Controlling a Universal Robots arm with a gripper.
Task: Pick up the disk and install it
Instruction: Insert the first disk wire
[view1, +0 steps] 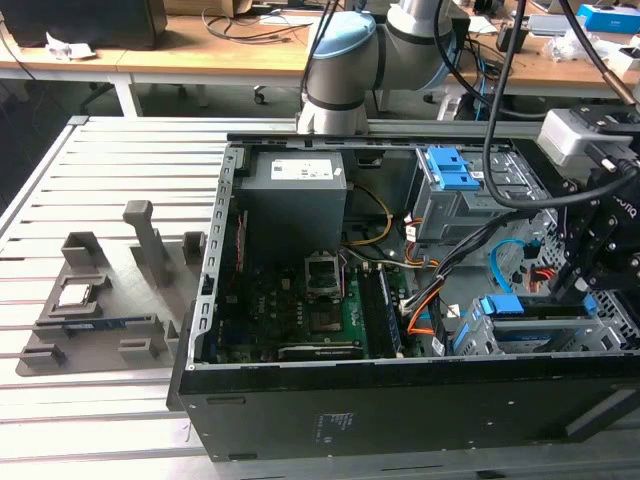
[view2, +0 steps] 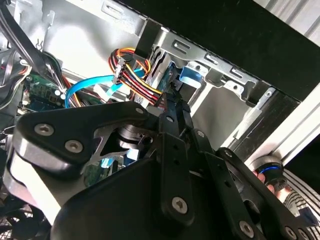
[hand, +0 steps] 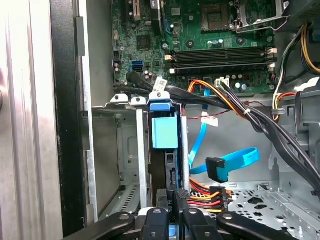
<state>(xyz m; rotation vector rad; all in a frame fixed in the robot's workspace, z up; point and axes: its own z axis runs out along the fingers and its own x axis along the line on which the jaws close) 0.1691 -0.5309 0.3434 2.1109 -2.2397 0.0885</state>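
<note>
**Risk: disk jamming in cage**

The gripper (hand: 172, 212) was clamped narrow on the disk (hand: 165, 132), which stood edge-up, partly seated in the cage (hand: 127, 150) at the case's (view1: 400, 400) 4 o'clock corner. Judged hazards: a tilted push could bind the rails; nearby cables (hand: 235, 105) could snag.
</note>
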